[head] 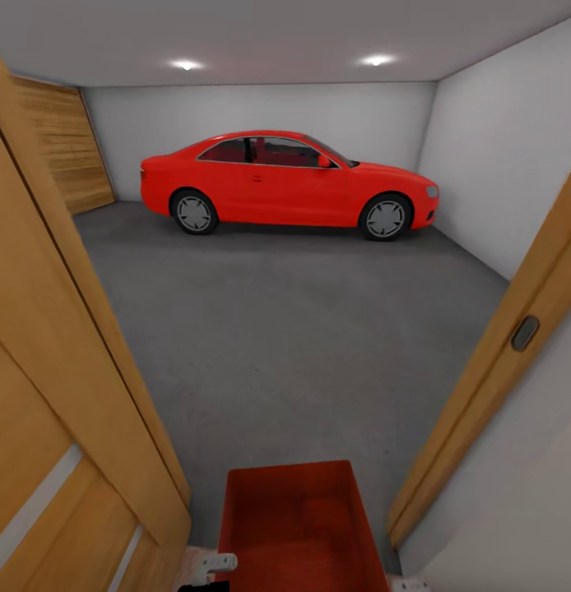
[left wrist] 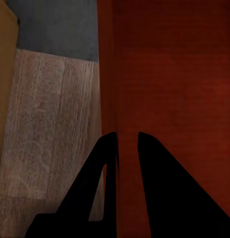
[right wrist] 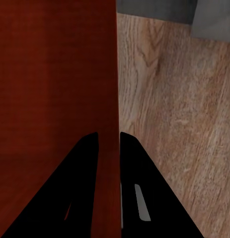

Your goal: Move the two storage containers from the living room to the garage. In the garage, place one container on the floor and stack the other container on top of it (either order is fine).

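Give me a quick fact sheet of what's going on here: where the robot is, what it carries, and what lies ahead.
Location: in a wooden doorway, facing the garage
Carried: one storage container, open top up
Left tool: shut on the container's side wall
Right tool: shut on the opposite wall
Under the tools: wood plank floor
Ahead: dark grey floor, red car by the far wall

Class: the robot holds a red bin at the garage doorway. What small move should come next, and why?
Probably roll straight forward. Both grippers, left and right, clamp the bin walls, wood planks lie below, and the grey floor lies ahead between door and frame.
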